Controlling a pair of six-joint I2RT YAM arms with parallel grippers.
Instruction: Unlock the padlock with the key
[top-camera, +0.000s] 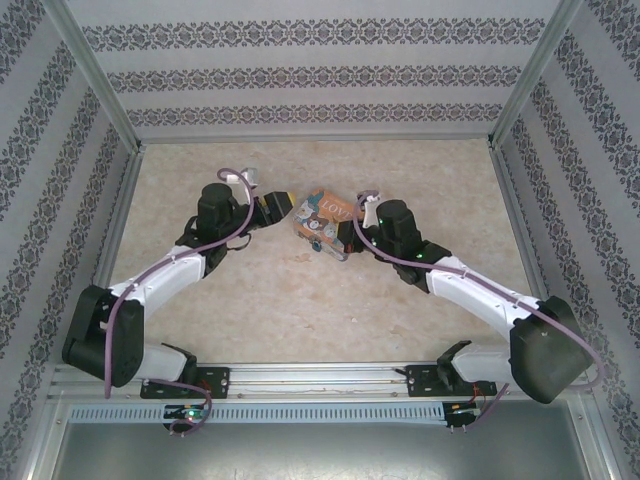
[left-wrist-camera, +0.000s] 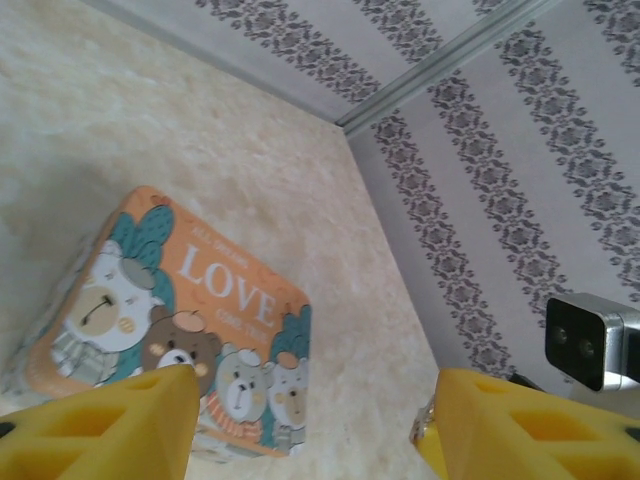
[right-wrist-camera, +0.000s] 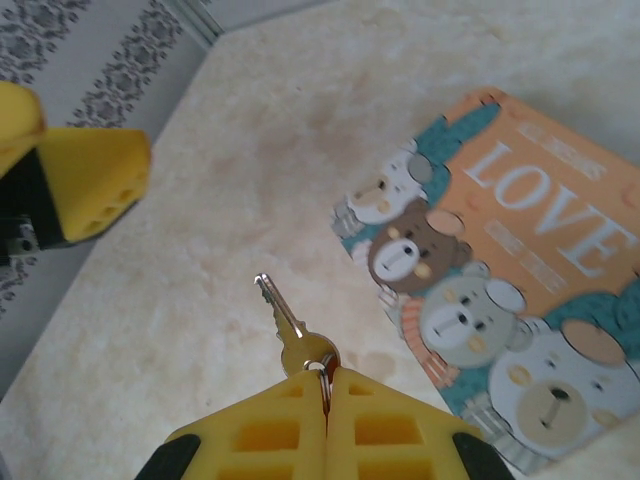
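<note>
- Plainly, your right gripper (right-wrist-camera: 327, 385) was pressed shut, its yellow fingers (right-wrist-camera: 395, 430) pinching the ring end of a small brass-coloured key (right-wrist-camera: 290, 325).
- You had the key's blade sticking out past the fingertips, over the pale marbled table (right-wrist-camera: 200, 230). Whether its tip touched the surface could not be told.
- Just beside the key lay the orange "LOVE" tin (right-wrist-camera: 520, 230), flat on the table with its cartoon bears facing up. The key and the tin were apart.
- Your left gripper (left-wrist-camera: 310, 430) was spread, with a wide gap between its two yellow fingers and nothing held between them.
- In your left wrist view, the tip of one finger overlapped the tin's near edge. Whether they were touching could not be told.
- One yellow finger of that left gripper appeared at the upper left of your right wrist view, well apart from the key.
- From above, you had the two grippers on opposite sides of the tin, the left one on its left and the right one on its right.
- Around the table stood pale walls (top-camera: 320, 75) with dark patterned stripes.
</note>
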